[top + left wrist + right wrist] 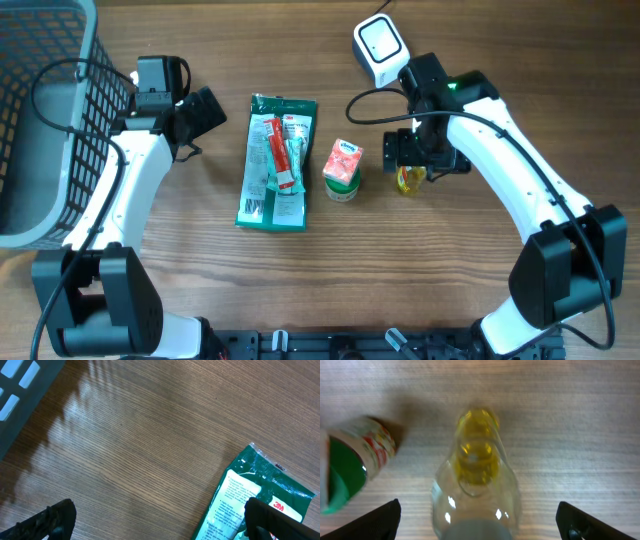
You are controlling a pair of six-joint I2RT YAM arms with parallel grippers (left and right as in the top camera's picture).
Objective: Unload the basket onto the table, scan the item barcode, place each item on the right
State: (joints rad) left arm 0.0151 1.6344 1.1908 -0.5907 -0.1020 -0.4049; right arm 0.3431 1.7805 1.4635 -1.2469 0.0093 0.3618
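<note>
A small clear bottle (476, 475) with yellow liquid and a grey cap sits on the wood table, mostly hidden under my right gripper (412, 165) in the overhead view, where only its yellow part (408, 181) shows. In the right wrist view my right gripper (480, 525) is open, its fingertips (385, 520) wide apart on either side of the bottle and not touching it. The white barcode scanner (378, 43) lies at the back behind that arm. My left gripper (205, 112) (160, 520) is open and holds nothing, over bare table beside the green packet (250, 495).
A green packet (277, 162) with a red tube on it lies mid-table. A round tub with a green lid and a pink-and-white pack on top stands just left of the bottle. A grey wire basket (40, 120) fills the left edge.
</note>
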